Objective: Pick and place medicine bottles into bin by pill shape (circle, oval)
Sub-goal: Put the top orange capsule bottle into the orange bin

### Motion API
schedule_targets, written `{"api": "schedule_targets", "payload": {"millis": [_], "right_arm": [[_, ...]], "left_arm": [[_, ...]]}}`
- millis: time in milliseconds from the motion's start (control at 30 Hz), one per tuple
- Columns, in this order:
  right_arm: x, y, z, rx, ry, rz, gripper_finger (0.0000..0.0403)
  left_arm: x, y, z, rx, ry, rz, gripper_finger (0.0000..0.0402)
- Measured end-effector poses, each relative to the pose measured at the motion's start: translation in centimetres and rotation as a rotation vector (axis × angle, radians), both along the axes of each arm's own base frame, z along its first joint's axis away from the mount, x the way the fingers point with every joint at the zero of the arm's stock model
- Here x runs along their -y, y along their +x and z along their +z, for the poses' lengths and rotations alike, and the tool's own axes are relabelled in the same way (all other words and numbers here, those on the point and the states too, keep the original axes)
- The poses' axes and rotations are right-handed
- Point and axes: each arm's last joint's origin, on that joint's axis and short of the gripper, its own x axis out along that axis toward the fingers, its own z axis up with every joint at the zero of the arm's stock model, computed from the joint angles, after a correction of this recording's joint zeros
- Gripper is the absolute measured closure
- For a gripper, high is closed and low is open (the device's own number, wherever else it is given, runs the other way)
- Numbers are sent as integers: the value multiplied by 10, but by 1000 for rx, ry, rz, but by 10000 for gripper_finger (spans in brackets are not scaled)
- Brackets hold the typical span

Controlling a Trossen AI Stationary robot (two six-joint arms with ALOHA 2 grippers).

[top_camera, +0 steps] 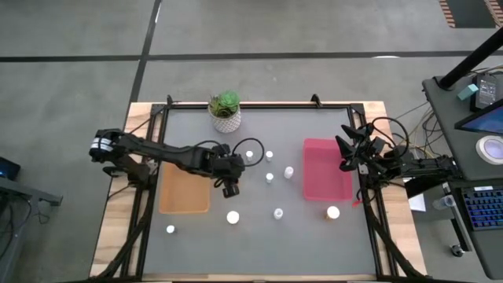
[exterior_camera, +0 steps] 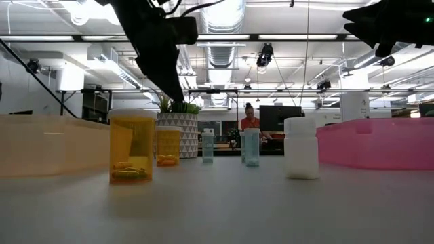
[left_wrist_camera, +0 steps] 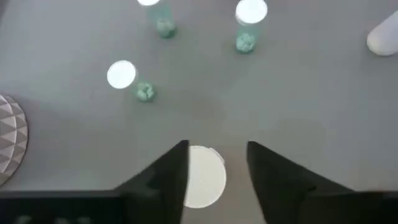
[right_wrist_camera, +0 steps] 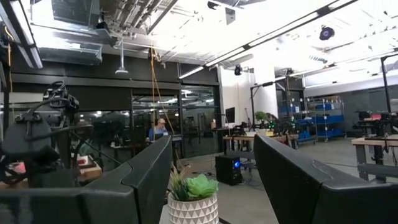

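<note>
L gripper (top_camera: 229,187) hangs over the mat just right of the orange bin (top_camera: 185,189), fingers (left_wrist_camera: 163,174) spread partway w/ a white-capped bottle (left_wrist_camera: 204,176) showing between them below; can't tell if they touch it. Other medicine bottles stand scattered across the mat btwn the orange bin and the pink bin (top_camera: 326,169), incl. an orange-bodied one (exterior_camera: 131,146) w/ pills at its bottom and a white one (exterior_camera: 301,148) in the low view. R gripper (top_camera: 348,148) waits at the pink bin's far right edge, fingers (right_wrist_camera: 146,174) partway apart, holding nothing, facing the potted plant (top_camera: 225,110).

Bright even ceiling light, soft faint shadows — bottle caps (left_wrist_camera: 121,74) glare white, L wrist view blurred
</note>
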Motion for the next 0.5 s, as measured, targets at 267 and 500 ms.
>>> {"api": "schedule_targets", "payload": {"millis": [267,500], "right_arm": [[0,0,0,-4,-2,-1,184],[0,0,0,-4,-2,-1,184]], "left_arm": [[-2,-5,-10,-68,44,-41,134],[-4,-6,-21,-108,69,-79,123]]}}
